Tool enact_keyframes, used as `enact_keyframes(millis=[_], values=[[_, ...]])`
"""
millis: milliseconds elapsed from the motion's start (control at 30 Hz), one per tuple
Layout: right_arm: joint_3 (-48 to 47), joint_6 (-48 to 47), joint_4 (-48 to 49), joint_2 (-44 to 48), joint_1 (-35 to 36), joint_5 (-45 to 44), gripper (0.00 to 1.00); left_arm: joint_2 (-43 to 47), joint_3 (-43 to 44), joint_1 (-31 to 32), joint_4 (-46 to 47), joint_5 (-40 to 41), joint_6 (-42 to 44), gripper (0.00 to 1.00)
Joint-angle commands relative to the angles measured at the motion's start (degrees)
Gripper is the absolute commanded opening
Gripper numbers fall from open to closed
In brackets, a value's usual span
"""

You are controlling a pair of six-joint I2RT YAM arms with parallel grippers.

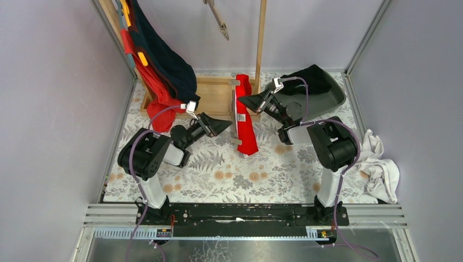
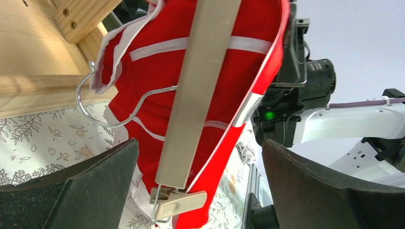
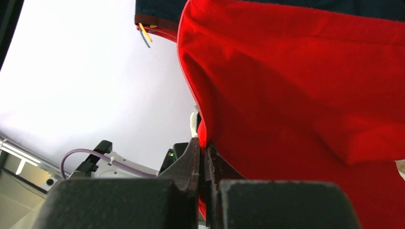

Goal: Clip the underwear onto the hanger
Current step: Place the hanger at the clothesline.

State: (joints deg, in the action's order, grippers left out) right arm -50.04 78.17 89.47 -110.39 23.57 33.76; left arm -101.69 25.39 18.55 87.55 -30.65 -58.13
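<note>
The jaws of your left gripper (image 1: 221,126) are wide apart and hold nothing. The jaws of your right gripper (image 1: 245,101) are pinched tight on the red edge of the underwear (image 1: 247,128). The underwear is in the middle of the table (image 1: 218,174), in a long strip that runs from 12 o'clock down to 6 o'clock. The left gripper is just beside it at 9 o'clock, and the right gripper meets it at 1 o'clock. In the left wrist view the wooden hanger (image 2: 200,86) lies across the red cloth, right between the two open fingers (image 2: 95,186). A clip (image 2: 179,202) sits at the near end of the hanger, next to the cloth, but you cannot tell if it bites the cloth. The wooden rack (image 1: 215,95) stands behind the underwear at 11 o'clock, with dark clothes (image 1: 164,60) hanging on it. A grey tray (image 1: 327,93) is at 2 o'clock. A white cloth (image 1: 382,172) is at 4 o'clock.
</note>
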Motion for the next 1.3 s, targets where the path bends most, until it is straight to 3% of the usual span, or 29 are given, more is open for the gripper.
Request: enact_keyframes(millis=[0,733,1267], values=[[-2.8,1.8,8.1,4.0,-0.4,1.1,0.0,-1.8,1.9,1.3,4.7,-0.9,1.0,1.0],[-3.7,4.2,8.1,7.2,-0.3,1.1,0.0,-5.2,5.6,5.7,5.1,-1.2,2.2,0.98],[-1.8,4.1,8.1,7.9,-0.5,0.6,0.0,-2.0,4.6,7.5,5.2,2.2,5.4,0.52]])
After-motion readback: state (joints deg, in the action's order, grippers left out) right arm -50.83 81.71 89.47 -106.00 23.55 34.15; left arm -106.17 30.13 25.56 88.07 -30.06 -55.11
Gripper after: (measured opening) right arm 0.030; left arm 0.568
